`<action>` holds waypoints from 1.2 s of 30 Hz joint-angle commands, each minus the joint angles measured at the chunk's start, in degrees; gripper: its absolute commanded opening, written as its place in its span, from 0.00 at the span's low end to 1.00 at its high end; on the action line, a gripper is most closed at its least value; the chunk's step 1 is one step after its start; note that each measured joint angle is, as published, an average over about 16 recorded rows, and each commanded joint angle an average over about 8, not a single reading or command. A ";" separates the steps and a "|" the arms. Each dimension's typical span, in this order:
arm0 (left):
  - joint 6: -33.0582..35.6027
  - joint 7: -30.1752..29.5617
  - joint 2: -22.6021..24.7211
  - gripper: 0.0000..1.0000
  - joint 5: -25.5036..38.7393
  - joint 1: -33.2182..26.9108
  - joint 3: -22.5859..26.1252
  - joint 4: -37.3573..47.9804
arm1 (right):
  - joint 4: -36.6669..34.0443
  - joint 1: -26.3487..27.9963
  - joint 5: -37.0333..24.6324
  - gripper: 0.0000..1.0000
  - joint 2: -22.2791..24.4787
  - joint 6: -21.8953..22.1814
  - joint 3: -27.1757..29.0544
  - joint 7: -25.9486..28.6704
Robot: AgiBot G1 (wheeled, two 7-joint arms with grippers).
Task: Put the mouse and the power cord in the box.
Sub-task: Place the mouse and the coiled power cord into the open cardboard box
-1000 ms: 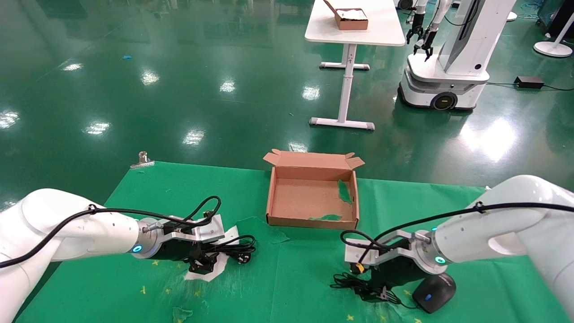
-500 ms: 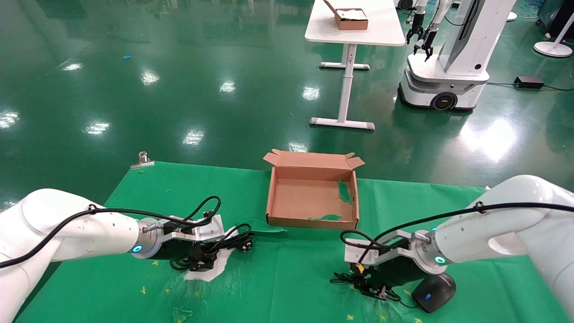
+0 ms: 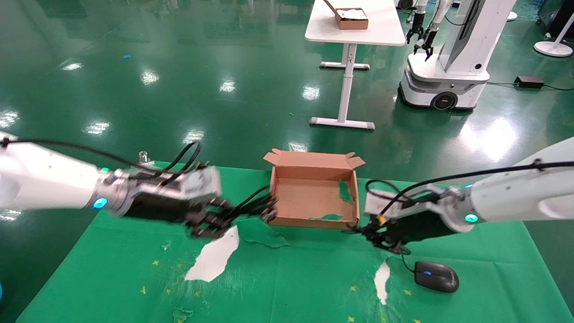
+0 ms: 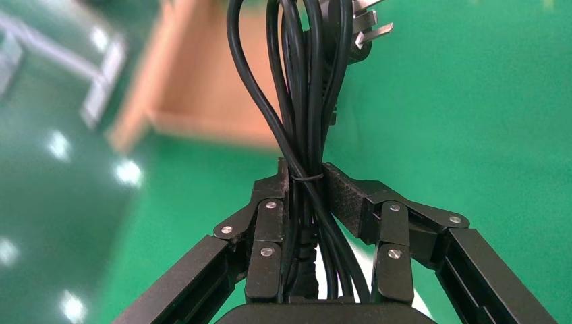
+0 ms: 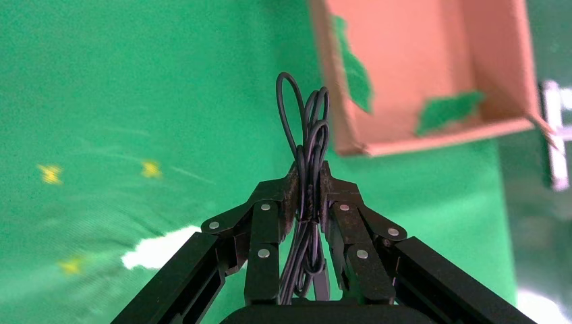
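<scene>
Your left gripper (image 3: 215, 220) has come up off the table (image 3: 296, 278) since the earlier frame and now hangs in the air just short of the box (image 3: 312, 190), at its left wall. Its fingers (image 4: 270, 223) are clamped tight on the bundled power cord (image 3: 249, 207), whose loops reach out ahead of the fingers and touch or nearly touch the box's near left corner. In the left wrist view the cord (image 4: 307, 101) runs between both pads, with a thin tie around the bundle and the plug prongs showing at the far end.

Your right gripper (image 3: 381, 237) has also lifted and moved in toward the box; it now sits just off the box's near right corner. Its fingers (image 5: 270, 223) are closed on the bunched thin wire (image 5: 307, 169) of the mouse (image 3: 436, 276). The mouse itself lies on the table behind and below those fingers, nearer to you, with the wire trailing from it up to the grip. It is now in plain sight, where before the arm partly covered it.

Where each gripper rested earlier, a white patch (image 3: 214, 256) shows through the torn green cloth, one below the left fingers and a smaller one (image 3: 382, 281) below the right fingers. The box stands between the two sets of fingers, with only green scraps inside
</scene>
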 commanded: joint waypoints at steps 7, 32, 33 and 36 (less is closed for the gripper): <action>-9.17 6.99 6.13 0.00 -3.57 4.53 -1.68 -6.75 | 7.35 1.27 -0.41 0.00 5.54 -0.31 0.89 5.53; -42.07 10.31 7.90 1.00 -18.78 11.94 25.54 -20.04 | 33.37 -1.38 -3.02 0.00 13.00 -0.16 2.01 22.68; -42.26 10.06 7.86 1.00 -19.53 11.75 26.14 -19.79 | 33.86 -1.34 -3.05 0.00 13.05 -0.03 2.10 22.92; -42.46 9.32 7.72 1.00 -21.90 11.06 27.46 -18.78 | 35.08 -1.18 -3.27 0.00 12.98 0.32 2.21 23.45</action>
